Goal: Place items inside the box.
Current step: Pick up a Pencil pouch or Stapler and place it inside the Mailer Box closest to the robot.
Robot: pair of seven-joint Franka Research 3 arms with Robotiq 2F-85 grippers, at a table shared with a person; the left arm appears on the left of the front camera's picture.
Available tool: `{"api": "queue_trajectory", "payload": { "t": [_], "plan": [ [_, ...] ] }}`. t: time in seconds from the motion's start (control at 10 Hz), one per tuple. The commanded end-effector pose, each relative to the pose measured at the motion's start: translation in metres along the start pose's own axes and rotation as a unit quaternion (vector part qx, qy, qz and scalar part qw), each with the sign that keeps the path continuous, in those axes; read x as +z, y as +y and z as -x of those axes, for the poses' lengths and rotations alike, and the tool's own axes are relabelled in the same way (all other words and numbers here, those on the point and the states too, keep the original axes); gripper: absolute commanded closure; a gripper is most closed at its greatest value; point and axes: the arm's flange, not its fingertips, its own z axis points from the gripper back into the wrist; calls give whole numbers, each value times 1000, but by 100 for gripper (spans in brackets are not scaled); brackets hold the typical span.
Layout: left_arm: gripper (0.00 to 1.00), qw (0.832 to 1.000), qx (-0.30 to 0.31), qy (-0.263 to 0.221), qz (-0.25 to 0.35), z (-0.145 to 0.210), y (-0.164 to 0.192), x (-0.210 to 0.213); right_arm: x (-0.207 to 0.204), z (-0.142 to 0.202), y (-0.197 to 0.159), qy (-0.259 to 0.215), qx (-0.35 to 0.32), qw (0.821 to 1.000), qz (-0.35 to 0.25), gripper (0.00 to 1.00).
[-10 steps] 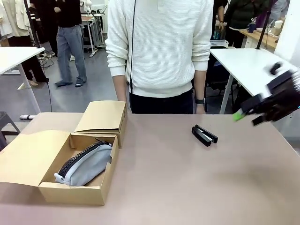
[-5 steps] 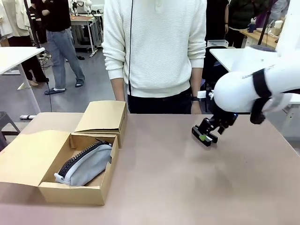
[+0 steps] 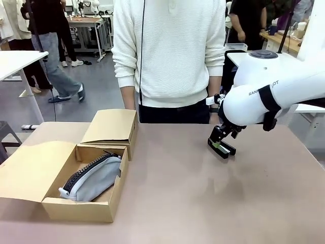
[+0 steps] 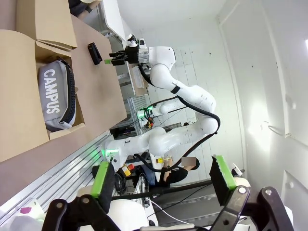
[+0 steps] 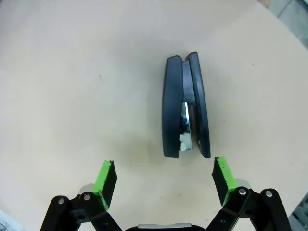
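Fingers of the right gripper (image 5: 163, 175) are spread wide, with nothing pinched between them. A black stapler (image 5: 185, 113) is seen lying on the tan table (image 5: 72, 72) just ahead of the gap, nearer one pad. The left gripper (image 4: 163, 175) is likewise held apart and empty. Far beyond it, a grey zip pencil case lettered "CAMPUS" (image 4: 53, 96) is lodged in one compartment of the long brown cardboard box (image 4: 19, 120).

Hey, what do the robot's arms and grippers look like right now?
The right arm is glossy white and rounded, with a black band and grey lettering. Both the right gripper and the left gripper are black with green fingertip pads.
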Motion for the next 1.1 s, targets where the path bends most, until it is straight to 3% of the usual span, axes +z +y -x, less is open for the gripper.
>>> {"api": "queue_trajectory", "payload": {
  "t": [0.0,0.4,0.6,0.9,1.0],
  "plan": [
    [0,1000,-10,-3,8,0,-3,0,-16,-9,-13,9,14,1000,14,0],
    [0,1000,-10,-3,8,0,-3,0,-58,-26,-25,-25,60,998,25,0],
    [0,1000,-10,-3,8,0,-3,0,-75,-26,-28,-10,56,998,32,0],
    [0,1000,-10,-3,8,0,-3,0,-75,-18,-27,-30,55,998,26,0],
    [0,1000,-10,-3,8,0,-3,0,-73,-19,-28,-25,53,998,20,60]
  ]
}}
